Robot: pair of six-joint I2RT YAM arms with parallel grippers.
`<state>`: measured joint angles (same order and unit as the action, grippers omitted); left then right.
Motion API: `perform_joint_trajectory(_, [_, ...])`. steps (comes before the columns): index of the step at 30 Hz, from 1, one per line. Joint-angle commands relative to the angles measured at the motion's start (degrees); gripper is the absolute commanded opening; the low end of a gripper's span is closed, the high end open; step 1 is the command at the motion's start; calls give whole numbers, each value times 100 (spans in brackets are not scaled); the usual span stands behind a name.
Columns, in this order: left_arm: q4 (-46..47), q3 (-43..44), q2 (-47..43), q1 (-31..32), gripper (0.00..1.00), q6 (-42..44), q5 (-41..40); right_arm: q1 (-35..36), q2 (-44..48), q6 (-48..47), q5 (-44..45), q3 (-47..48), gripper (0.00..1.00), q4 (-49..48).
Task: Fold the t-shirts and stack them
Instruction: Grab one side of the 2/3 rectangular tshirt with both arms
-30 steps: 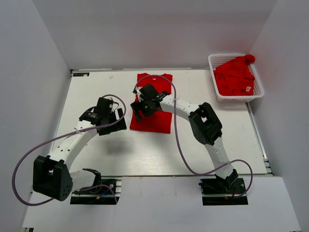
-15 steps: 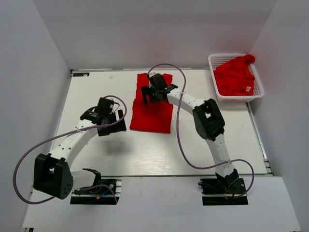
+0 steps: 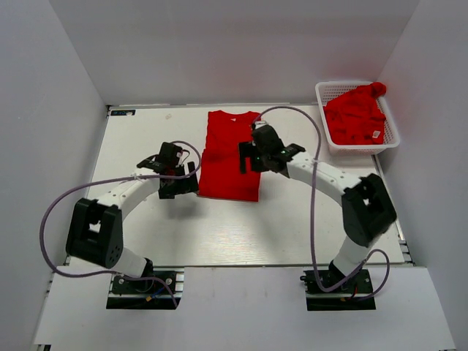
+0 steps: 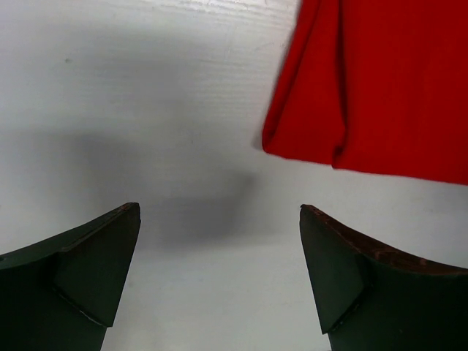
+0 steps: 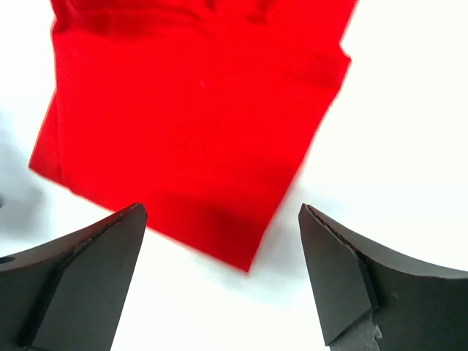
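Folding the strip crosswise looks like the step in hand. One red t-shirt (image 3: 228,164) lies flat on the desk (image 3: 219,234) around its middle, already narrowed to a long band running from far to near. The other t-shirts (image 3: 355,117) sit heaped in the white basket (image 3: 358,148) at the far right corner.

The left claw (image 3: 186,184) hangs released just left of the band's near end. Its wrist view shows bare desk between the fingers and the near-left corner (image 4: 292,142) a little ahead and to the right. The right claw (image 3: 250,161) is also released and grasping nothing. It hovers over the band's right edge, further from the near hem than its partner.

To do this well, each claw should probably come down on its own near corner and pinch every layer there, since the left edge shows at least two folds. Then both should lift together and carry the hem evenly toward the far end. Uneven height or speed would likely skew the fold. A grip on the top layer alone could let the band open out again.
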<state>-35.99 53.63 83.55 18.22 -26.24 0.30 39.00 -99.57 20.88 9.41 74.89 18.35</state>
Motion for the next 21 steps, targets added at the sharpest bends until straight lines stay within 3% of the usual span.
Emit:
perform_joint_trajectory(1, [479,314,475,24,100,93,50,-24,508,688,193,-702,90,142])
perform_joint_trajectory(8, [900,219,882,85,95,145,-12,-7,720,1383,141,-1520,90,231])
perform_joint_trajectory(21, [1779,-282,1164,278,80,-118,-249,28,8,1980,491,-1346,90,107])
